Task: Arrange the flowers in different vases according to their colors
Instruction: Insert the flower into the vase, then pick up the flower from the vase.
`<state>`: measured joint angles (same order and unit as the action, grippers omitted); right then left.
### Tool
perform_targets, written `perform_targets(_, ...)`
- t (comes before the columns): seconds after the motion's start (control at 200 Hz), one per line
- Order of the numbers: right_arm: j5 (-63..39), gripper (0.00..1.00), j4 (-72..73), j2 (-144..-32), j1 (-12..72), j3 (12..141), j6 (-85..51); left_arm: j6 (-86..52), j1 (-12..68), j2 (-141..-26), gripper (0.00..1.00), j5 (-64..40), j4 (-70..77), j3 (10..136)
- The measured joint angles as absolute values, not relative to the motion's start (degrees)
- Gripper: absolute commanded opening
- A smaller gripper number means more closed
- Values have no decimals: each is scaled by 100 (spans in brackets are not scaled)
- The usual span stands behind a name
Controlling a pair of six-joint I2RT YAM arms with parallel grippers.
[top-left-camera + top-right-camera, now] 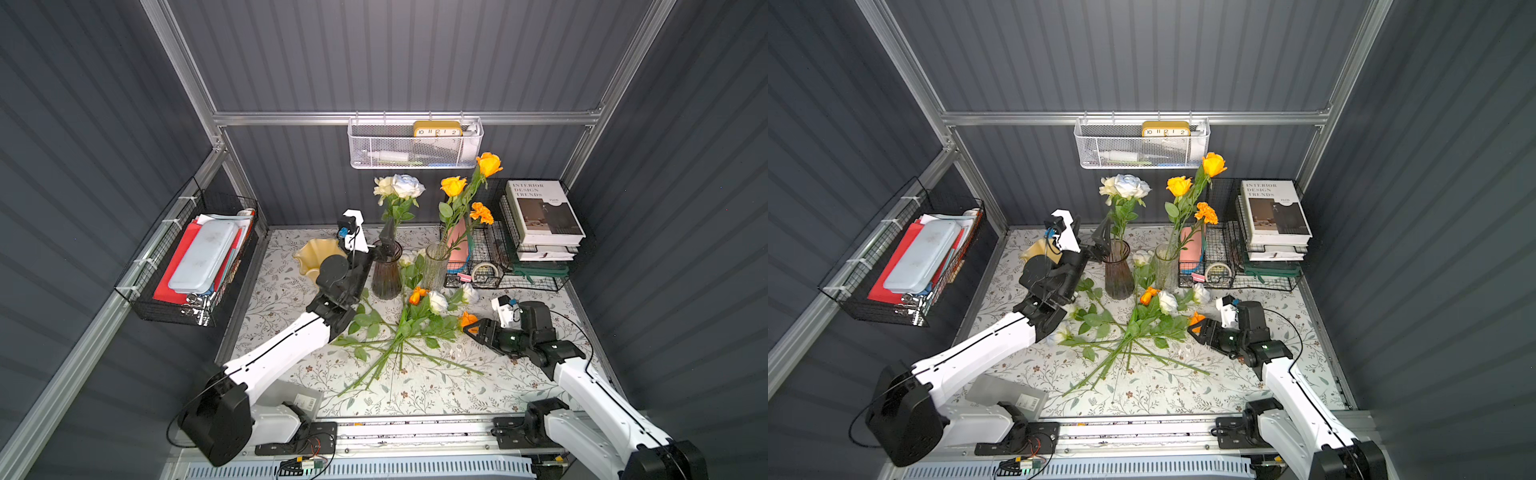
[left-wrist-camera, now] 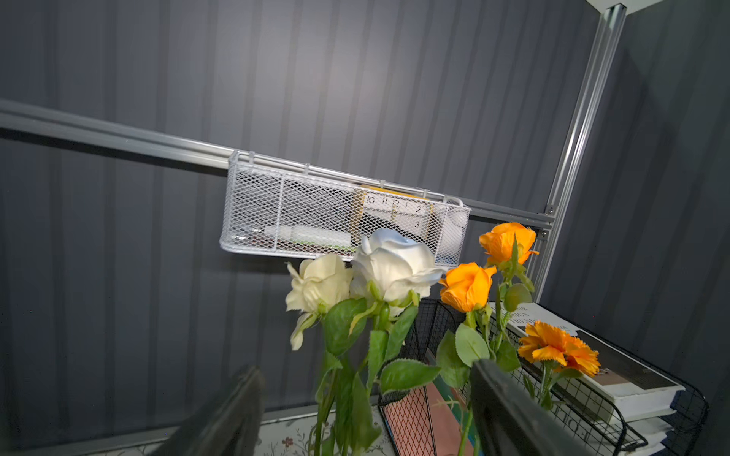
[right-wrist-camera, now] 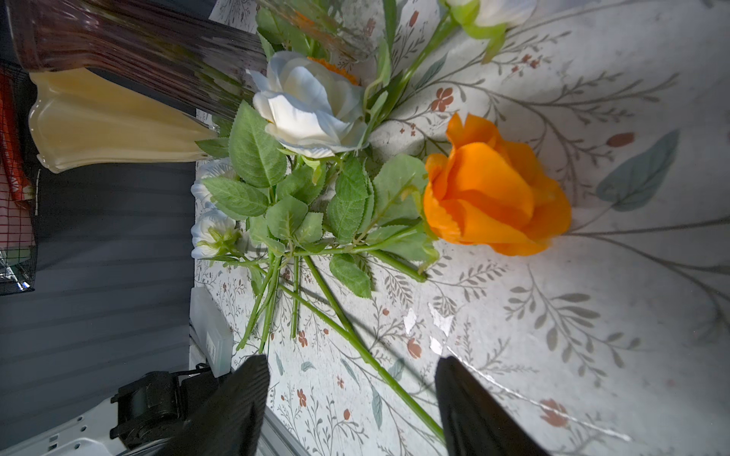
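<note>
The left pincer (image 2: pixel 367 373) stands apart, straddling the stems of the white roses (image 2: pixel 391 268) above the purple vase (image 1: pixel 386 276); the right pincer (image 3: pixel 351 361) is apart near the orange rose (image 3: pixel 493 193) on the surface (image 1: pixel 519 374).

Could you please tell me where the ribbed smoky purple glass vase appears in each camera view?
Both top views: the ribbed smoky purple glass vase stands mid-table, holding pale roses.
Left wrist: not visible; only those roses show.
Right wrist: at the frame's edge, beyond the lying flowers.
Shared landmark: the pale yellow ruffled-rim vase beside it.

Vases (image 1: pixel 386 276) crowding back, loose flowers (image 1: pixel 415 324) mid-table, front tablecloth (image 1: pixel 436 395) open
</note>
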<state>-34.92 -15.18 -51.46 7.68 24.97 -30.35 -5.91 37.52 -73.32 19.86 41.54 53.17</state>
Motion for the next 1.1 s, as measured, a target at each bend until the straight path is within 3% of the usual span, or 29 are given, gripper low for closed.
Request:
perform_targets(0.09, -3494, 72, -1511, -5146, 768, 2497, -3035, -906, 3743, -7072, 57, 2200, 3691, 5253)
perform_targets(0.15, -3494, 72, -1500, -5146, 768, 2497, -3035, -1063, 3726, -7022, 50, 2320, 3413, 5253)
perform_targets(0.375, -3498, 72, -1500, -5146, 768, 2497, -3028, -1382, 3492, -7743, 58, 2287, 2067, 5878)
perform_targets(0.675, -3496, 71, -1498, -5070, 768, 2497, -3013, -1612, 2816, -8344, 68, 1323, 897, 6622)
perform_targets(1.101, -3496, 72, -1500, -5070, 768, 2497, -2998, -1459, 2731, -8853, 67, 421, 655, 6956)
